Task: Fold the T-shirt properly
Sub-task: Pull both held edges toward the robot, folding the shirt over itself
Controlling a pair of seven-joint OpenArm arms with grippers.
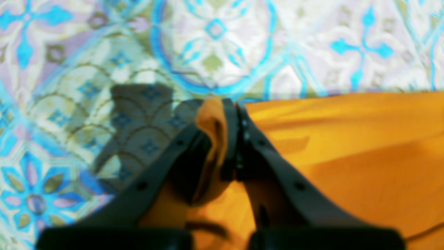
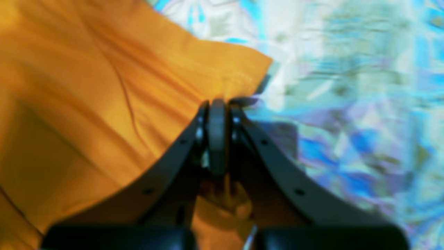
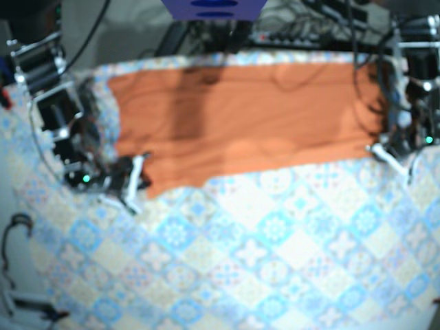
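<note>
The orange T-shirt [image 3: 240, 124] lies spread as a wide band across the far half of the table. In the left wrist view my left gripper [image 1: 230, 104] is shut on a bunched fold of the T-shirt [image 1: 347, 156] at its edge; in the base view this gripper [image 3: 377, 148] sits at the shirt's right near corner. My right gripper [image 2: 218, 102] is shut at the hem of the T-shirt [image 2: 104, 104], with orange cloth showing under its jaws. In the base view it [image 3: 139, 175] sits at the shirt's left near corner.
A blue-patterned tablecloth [image 3: 261, 254] covers the table in front of the shirt. Cables and equipment [image 3: 309, 27] line the back edge. Arm bases stand at the left side [image 3: 48, 103] and right side [image 3: 416, 82]. A dark cable [image 3: 14, 230] loops at the left front.
</note>
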